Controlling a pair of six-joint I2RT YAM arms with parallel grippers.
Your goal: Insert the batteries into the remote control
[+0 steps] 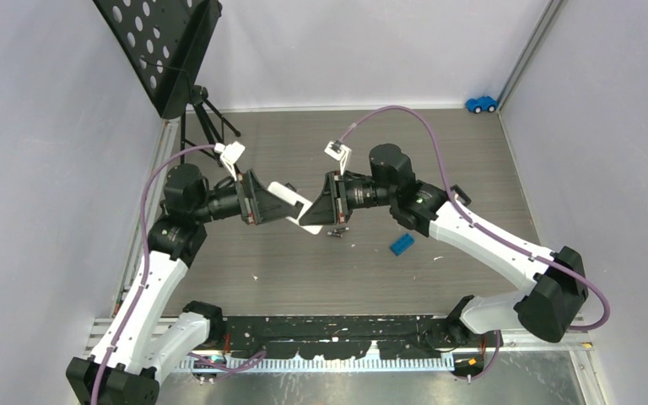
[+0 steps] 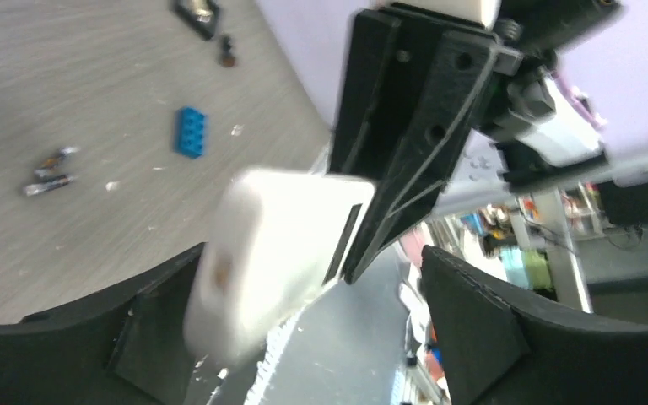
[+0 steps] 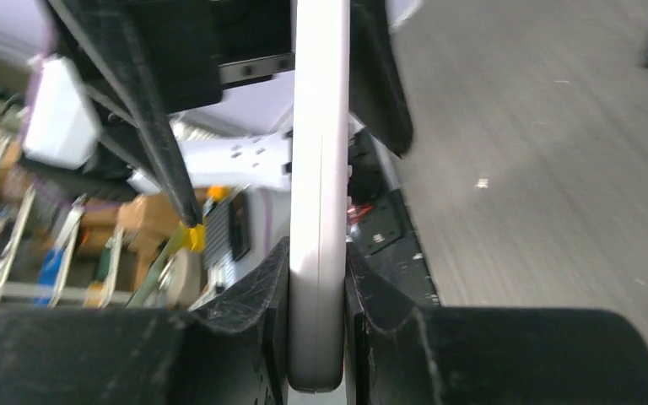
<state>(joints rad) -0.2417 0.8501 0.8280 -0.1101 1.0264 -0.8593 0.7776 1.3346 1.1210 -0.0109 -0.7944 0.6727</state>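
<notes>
White remote [image 2: 274,253] in the right gripper [image 2: 342,226], between nearly closed jaws; batteries [image 2: 48,184] and blue block [image 2: 191,132] beyond.

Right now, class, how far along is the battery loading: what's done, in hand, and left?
Done: the remote is up off the table. In hand: the right gripper clamps it; the left gripper stands open around it. Left: the batteries lie on the table, not in the remote.

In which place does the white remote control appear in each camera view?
Top external: white remote control at centre, in the right gripper.
Left wrist: remote at centre, large, blurred.
Right wrist: remote at centre, upright, edge-on.
Shared landmark: blue block, right of centre in top external, upper left in left wrist; not in right wrist.
</notes>
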